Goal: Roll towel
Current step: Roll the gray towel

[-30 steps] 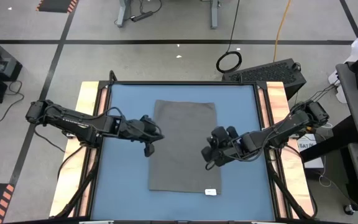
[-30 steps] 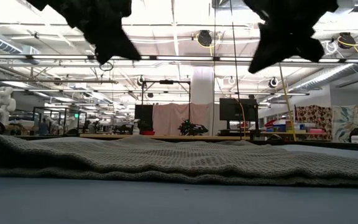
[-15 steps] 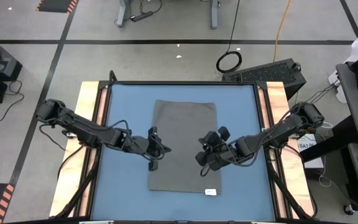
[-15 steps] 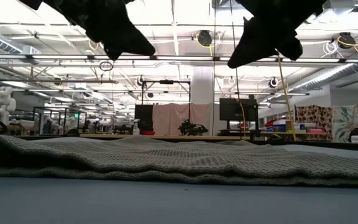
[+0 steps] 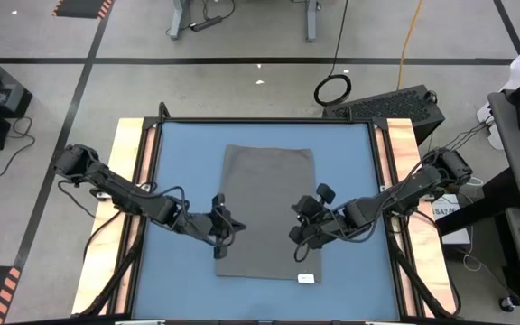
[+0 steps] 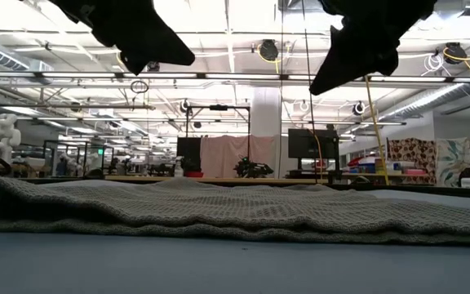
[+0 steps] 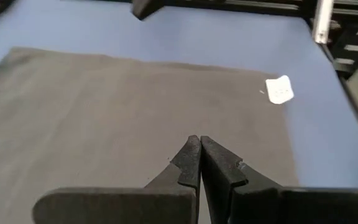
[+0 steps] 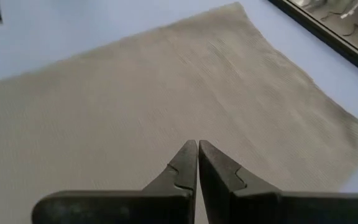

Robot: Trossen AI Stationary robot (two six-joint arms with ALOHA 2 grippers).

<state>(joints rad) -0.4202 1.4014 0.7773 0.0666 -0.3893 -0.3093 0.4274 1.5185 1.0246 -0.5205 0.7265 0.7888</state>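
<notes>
The grey-brown towel (image 5: pixel 267 194) lies spread flat on the blue tabletop (image 5: pixel 179 153), its long sides running far to near. Its small white tag (image 5: pixel 305 278) sits at the near edge, toward the right corner, and also shows in the left wrist view (image 7: pixel 279 90). My left gripper (image 5: pixel 227 227) hangs shut over the towel's left edge, toward the near end. My right gripper (image 5: pixel 296 235) hangs shut over the towel's right half. In the low view both grippers, left (image 6: pixel 182 59) and right (image 6: pixel 317 86), stand well above the towel (image 6: pixel 235 208). Each wrist view shows shut fingertips, left (image 7: pixel 199 146) and right (image 8: pixel 197 149), above cloth.
Bare blue tabletop surrounds the towel on all sides. Wooden side rails (image 5: pixel 129 181) border the table left and right. A black case (image 5: pixel 395 104) and a coiled cable (image 5: pixel 332 88) lie on the floor beyond the far edge.
My left gripper has swung toward the table's near edge along the towel's left edge and sunk a little, staying shut. My right gripper has rolled about its own pointing line, nearly in place. The towel has not moved.
</notes>
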